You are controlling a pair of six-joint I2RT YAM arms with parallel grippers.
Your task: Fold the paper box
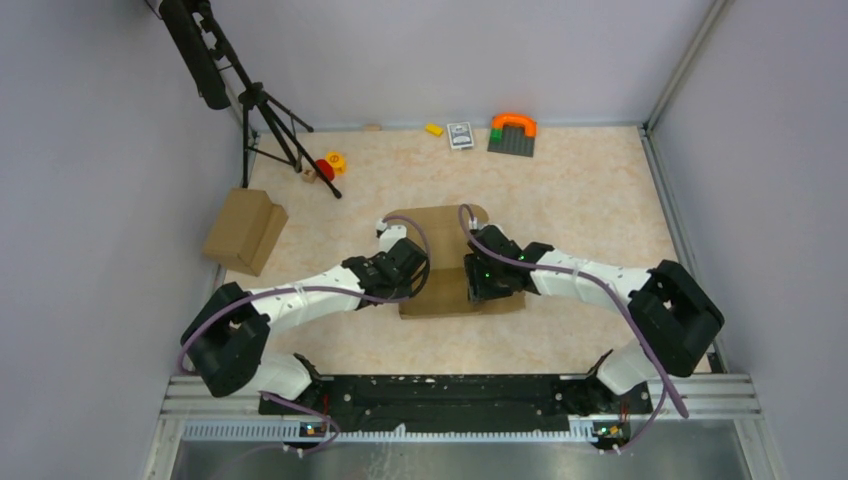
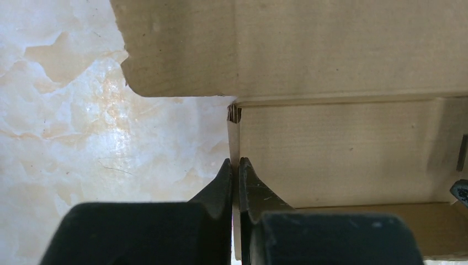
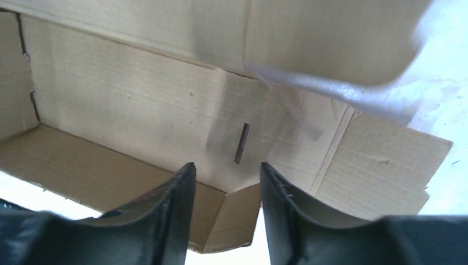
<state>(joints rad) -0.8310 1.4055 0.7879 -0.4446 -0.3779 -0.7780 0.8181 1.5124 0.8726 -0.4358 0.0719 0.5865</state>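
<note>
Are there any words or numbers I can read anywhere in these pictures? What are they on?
No text can be read anywhere.
paper box: plain brown, no print in any view.
small card pack at the back: a dark pattern, too small to read.
brown carton on the left: no marks visible.

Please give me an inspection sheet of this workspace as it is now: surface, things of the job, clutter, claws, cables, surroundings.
Surface: marbled beige tabletop, no spill seen.
Job's things: paper box at the centre, partly folded, between both arms.
Clutter: stepped brown carton at the left; red and yellow toys; along the far edge a yellow block, what looks like a card pack, and an orange arch on a dark baseplate.
Claws: left claw shut on a side wall of the box; right claw open over the box's inside.
Cables: purple cables along each arm, looping over the box.
Surroundings: grey walls; black tripod at far left.
</note>
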